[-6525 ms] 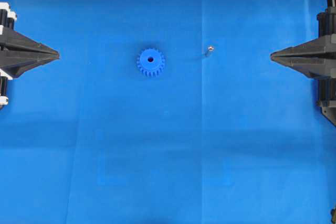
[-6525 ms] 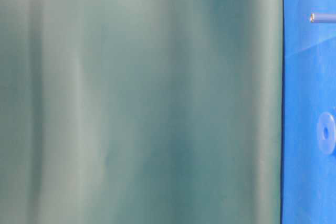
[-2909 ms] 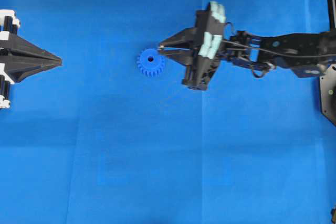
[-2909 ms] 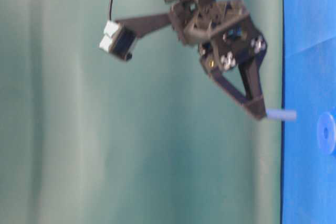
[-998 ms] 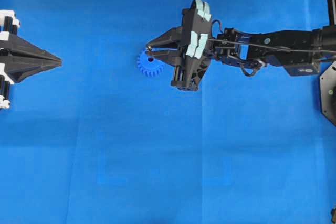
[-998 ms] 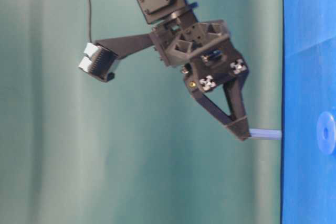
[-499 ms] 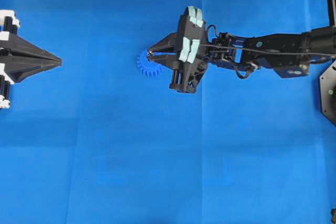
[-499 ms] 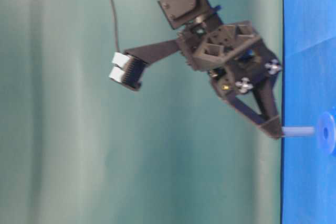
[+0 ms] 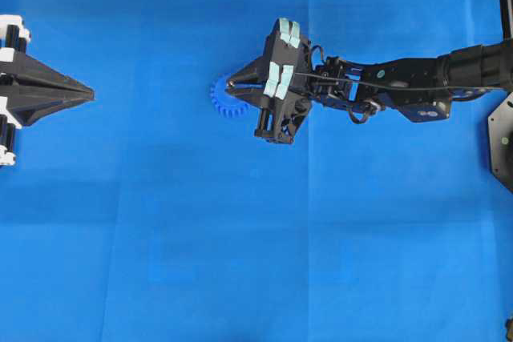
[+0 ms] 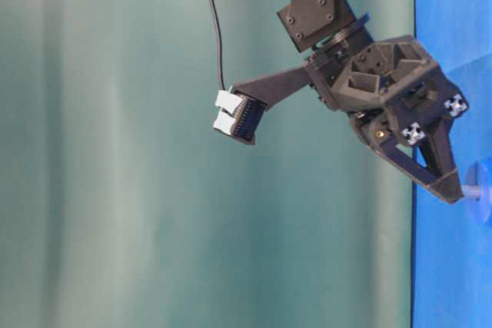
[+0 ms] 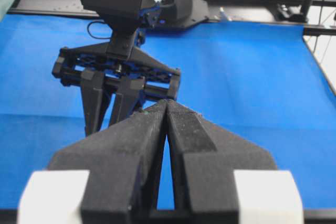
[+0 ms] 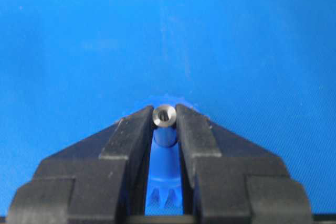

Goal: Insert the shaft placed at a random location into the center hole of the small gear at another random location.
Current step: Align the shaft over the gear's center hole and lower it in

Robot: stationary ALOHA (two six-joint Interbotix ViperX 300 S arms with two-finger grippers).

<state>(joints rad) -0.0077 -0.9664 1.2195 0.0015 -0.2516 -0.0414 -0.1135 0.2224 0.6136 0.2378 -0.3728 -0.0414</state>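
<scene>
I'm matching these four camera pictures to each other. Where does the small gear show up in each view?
Overhead: the small gear lies left of centre, half hidden under the right gripper.
Table-level: a pale blue disc at the right edge, below centre.
Left wrist: not visible; the right arm stands in front.
Right wrist: bottom centre, between and beyond the fingers.
Shared landmark: the right gripper's tips, shut on the shaft.

We see right arm (image 9: 417,86) matte black, thin black cable along it, pale teal pads on wrist block. Wedge-shaped black fingers (image 12: 131,135). Black-and-white cross markings (image 10: 455,104). Left arm (image 9: 10,94) black, white blocks.
</scene>
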